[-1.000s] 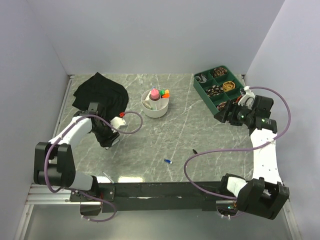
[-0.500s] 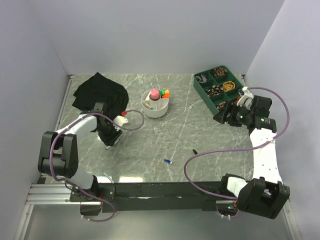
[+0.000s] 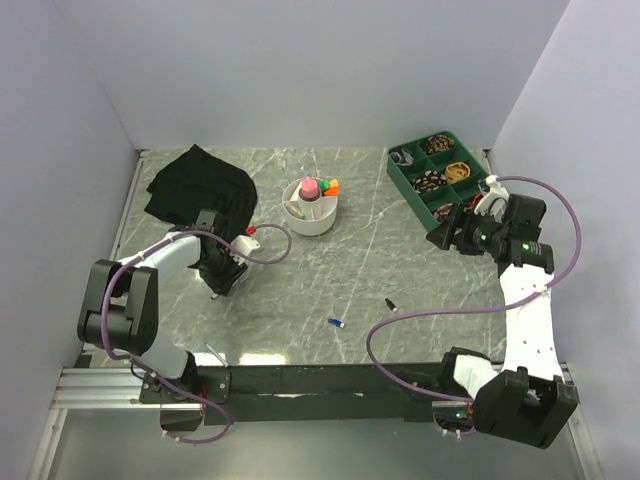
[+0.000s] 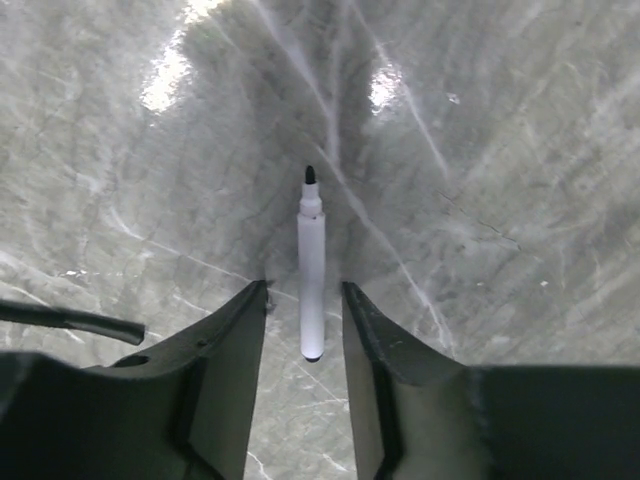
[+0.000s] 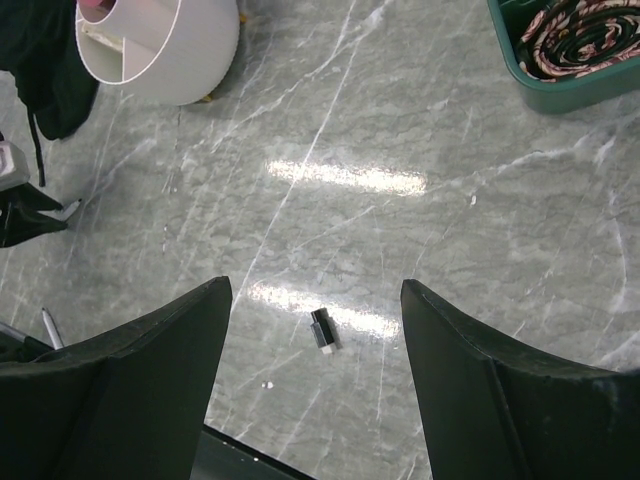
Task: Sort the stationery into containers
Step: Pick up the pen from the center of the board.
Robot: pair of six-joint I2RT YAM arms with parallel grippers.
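A thin white pen [image 4: 312,285] with a black tip lies flat on the marble table. My left gripper [image 4: 305,290] straddles its rear end, open, with a narrow gap on each side of the barrel. In the top view the left gripper [image 3: 222,279] sits just in front of the black fabric bag [image 3: 197,188]. The white divided bowl [image 3: 311,212] holds a pink-capped bottle [image 3: 310,187] and orange and green highlighters [image 3: 331,186]. My right gripper [image 5: 315,290] hangs open and empty by the green tray's front corner. A tiny blue piece [image 3: 336,323] lies near the front.
A green compartment tray [image 3: 408,177] with coiled items stands at the back right, its corner in the right wrist view as the tray [image 5: 560,97]. Another thin pen [image 3: 213,352] lies by the front edge. Grey walls close the table on three sides.
The left arm has lowered toward the table and its jaws have narrowed around the white pen. The right arm has barely shifted.
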